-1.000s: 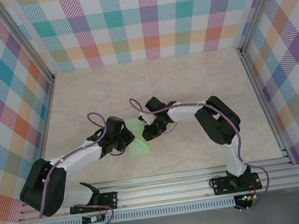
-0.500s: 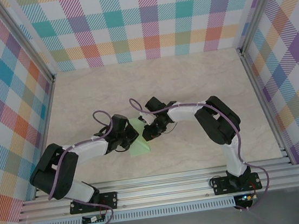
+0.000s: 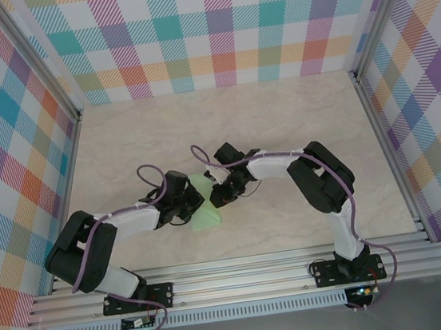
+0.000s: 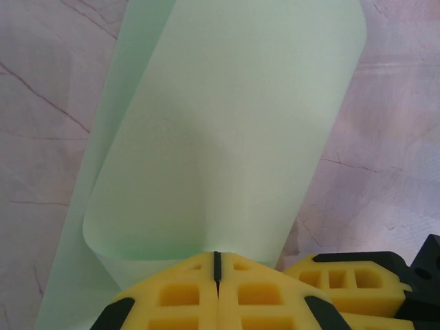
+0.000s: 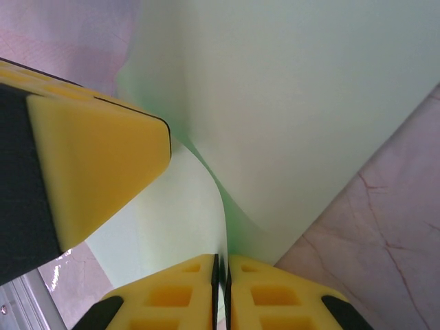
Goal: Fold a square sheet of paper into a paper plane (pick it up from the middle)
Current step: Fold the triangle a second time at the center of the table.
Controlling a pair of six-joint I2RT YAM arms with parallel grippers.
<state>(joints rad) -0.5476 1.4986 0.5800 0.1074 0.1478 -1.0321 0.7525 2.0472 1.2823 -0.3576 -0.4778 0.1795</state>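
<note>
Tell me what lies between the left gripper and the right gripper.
The square sheet of paper, curled up and pinched by the left gripper, seen from the top external view.

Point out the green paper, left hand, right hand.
green paper [image 4: 227,124], left wrist view, curled flap
left hand [image 4: 217,256], left wrist view, fingertip seam
right hand [image 5: 221,260], right wrist view, fingertip seam
</note>
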